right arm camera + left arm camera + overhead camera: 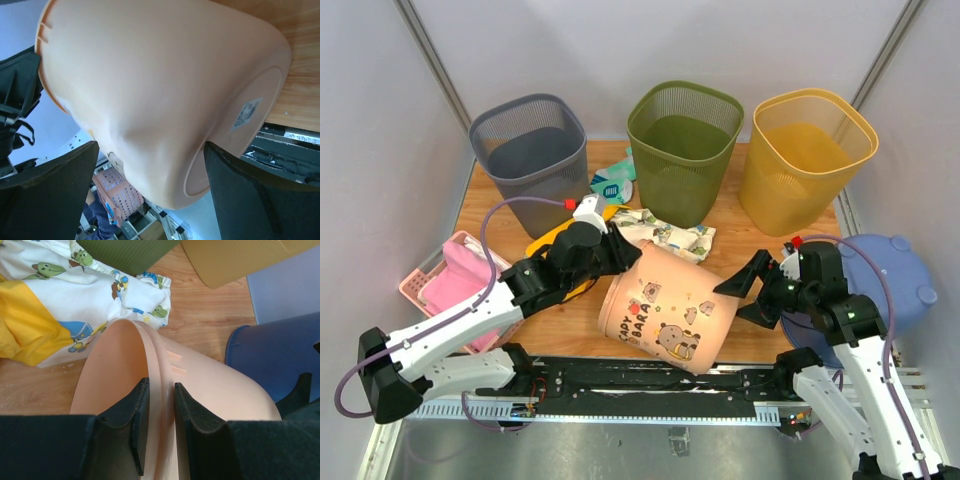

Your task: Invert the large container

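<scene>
The large container (670,305) is a peach bucket with cartoon prints, lying tilted on its side on the wooden table (770,340). My left gripper (623,256) is shut on its rim. In the left wrist view the rim runs between the two black fingers of the left gripper (161,386), with the container (220,385) beyond them. My right gripper (747,297) is open beside the bucket's right side. In the right wrist view the right gripper (150,150) stands wide, straddling the lower wall of the container (165,75) near its stickered base.
Grey (530,145), green (683,140) and yellow (807,150) mesh baskets stand along the back. A patterned cloth (670,235) lies behind the bucket. A pink basket (460,285) sits at the left. A blue round lid (890,275) is behind my right arm.
</scene>
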Available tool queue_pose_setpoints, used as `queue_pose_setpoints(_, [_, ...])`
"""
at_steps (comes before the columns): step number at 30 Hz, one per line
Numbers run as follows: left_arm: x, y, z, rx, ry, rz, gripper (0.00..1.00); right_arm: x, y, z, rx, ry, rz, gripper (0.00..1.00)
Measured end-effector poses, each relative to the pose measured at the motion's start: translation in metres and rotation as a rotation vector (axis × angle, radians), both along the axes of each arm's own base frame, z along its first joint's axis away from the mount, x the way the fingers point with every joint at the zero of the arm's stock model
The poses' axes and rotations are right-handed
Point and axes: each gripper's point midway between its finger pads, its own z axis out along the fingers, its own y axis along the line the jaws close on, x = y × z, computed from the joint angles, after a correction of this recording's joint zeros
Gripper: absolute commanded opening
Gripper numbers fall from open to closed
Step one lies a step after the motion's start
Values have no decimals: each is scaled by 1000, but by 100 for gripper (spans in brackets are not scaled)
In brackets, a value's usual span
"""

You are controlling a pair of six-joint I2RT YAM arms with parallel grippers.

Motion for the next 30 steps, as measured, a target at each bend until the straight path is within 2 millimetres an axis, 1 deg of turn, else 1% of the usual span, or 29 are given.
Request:
queue_pose_setpoints(4, [3,2,-2,0,-7,16,0,5,7,11,39,-63,41,86])
queue_pose_setpoints(7, [6,5,-3,-5,-15,31,0,8,8,20,39,-108,58,86])
queue_pose_setpoints(11, [12,8,-7,-10,-23,62,0,15,8,46,26,-197,85,86])
queue_pose_setpoints(14, [18,8,-13,2,-15,76,0,20,7,72,10,-287,107,86])
queue_pose_setpoints(17, [18,6,-30,39,23,71,1,26,7,95,-3,-370,121,86])
queue_pose_setpoints(18, [15,4,-40,56,49,53,1,28,7,104,-5,-398,127,86])
queue_pose_setpoints(21, [-9,-6,-73,104,142,-46,2,38,10,121,-1,-465,146,86])
queue_pose_setpoints(22, [-18,-9,-81,114,170,-79,2,42,11,123,-4,-478,150,86])
queue_pose_setpoints(24, [-26,-13,-89,120,202,-118,2,46,12,123,-8,-486,156,86])
queue_pose_setpoints(28, [-28,-23,-95,109,221,-153,2,51,16,119,-3,-485,174,86])
queue_pose_setpoints(30, [-27,-28,-98,111,230,-163,2,52,19,114,2,-480,190,86])
